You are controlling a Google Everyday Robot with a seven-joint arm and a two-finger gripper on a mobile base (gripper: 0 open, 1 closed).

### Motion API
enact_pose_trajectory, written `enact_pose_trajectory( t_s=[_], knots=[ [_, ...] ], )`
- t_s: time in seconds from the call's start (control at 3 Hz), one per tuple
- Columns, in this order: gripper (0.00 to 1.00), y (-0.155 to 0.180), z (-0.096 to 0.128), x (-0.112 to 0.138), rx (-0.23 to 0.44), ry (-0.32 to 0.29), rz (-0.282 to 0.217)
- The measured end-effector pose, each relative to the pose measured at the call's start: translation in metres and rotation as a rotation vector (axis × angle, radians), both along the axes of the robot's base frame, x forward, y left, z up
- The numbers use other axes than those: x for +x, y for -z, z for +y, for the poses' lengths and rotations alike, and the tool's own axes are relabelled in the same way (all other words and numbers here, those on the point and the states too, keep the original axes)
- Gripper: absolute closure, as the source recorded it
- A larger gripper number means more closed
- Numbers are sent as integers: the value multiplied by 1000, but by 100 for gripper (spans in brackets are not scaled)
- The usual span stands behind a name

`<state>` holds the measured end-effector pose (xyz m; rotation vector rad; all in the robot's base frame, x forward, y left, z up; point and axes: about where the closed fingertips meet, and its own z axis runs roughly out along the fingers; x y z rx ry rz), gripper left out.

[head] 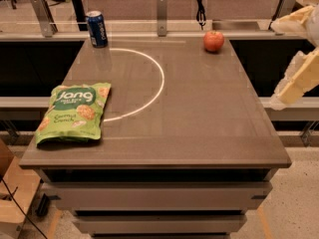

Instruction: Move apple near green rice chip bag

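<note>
Grey-brown table fills most of the frame, and you can see its near edge and both side edges in full. Open surface runs across its middle and right half. At the right edge of the frame the cream gripper hangs off the table's right side, partly cut off by the frame; it is open. The green rice chip bag lies flat at lower left, close to the table's left and near edges, beside the end of a white arc. A blue can stands upright at the far left corner. The apple rests near the far right corner, well apart from the bag.
</note>
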<state>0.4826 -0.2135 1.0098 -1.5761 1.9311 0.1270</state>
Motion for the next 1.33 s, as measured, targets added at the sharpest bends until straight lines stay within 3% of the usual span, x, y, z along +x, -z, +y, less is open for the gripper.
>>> enact_pose_trajectory(
  t_s=[0.33, 0.67, 1.0, 1.33],
  knots=[
    [0, 8, -1, 5, 33, 49, 17],
    [0, 13, 16, 27, 126, 111, -2],
    [0, 11, 32, 66, 244, 171, -69],
    [0, 16, 34, 109, 341, 235, -115]
  ],
)
